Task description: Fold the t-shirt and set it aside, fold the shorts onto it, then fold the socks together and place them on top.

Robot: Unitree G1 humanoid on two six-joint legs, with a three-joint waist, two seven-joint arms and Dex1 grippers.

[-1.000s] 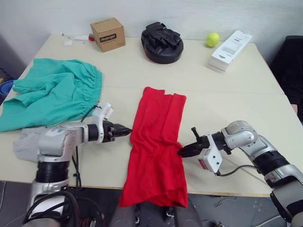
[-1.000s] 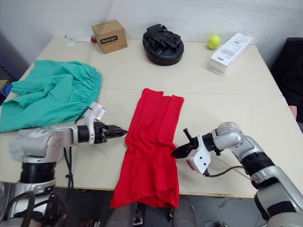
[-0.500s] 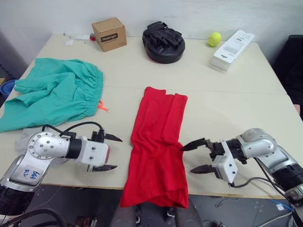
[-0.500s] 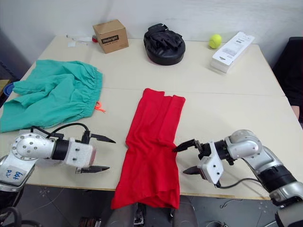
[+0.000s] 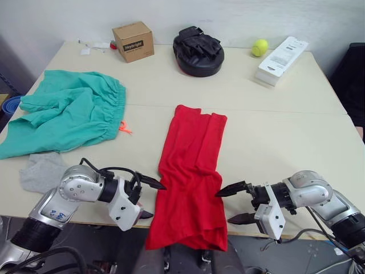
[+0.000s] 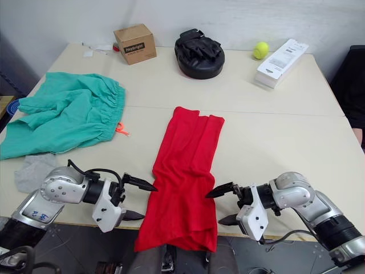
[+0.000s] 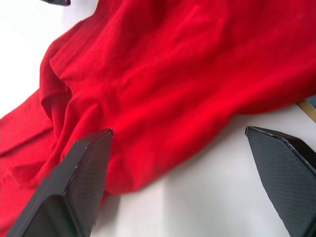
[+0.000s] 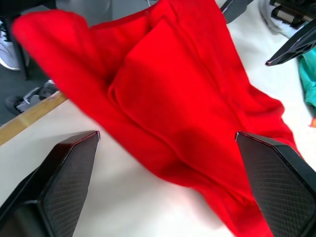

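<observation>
t-shirt (image 5: 191,184) lay folded lengthwise mid-table, near end hanging over the near edge. left gripper (image 5: 148,199) at its left edge, jaws wide open, empty. right gripper (image 5: 239,202) at its right edge, jaws open too. shorts (image 5: 65,117) spread far left; socks (image 5: 41,170) just near of them.

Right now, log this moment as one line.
bright red fabric t-shirt: folded lengthwise, hem overhanging table edge | left gripper: open, beside it | right gripper: open, beside it
</observation>
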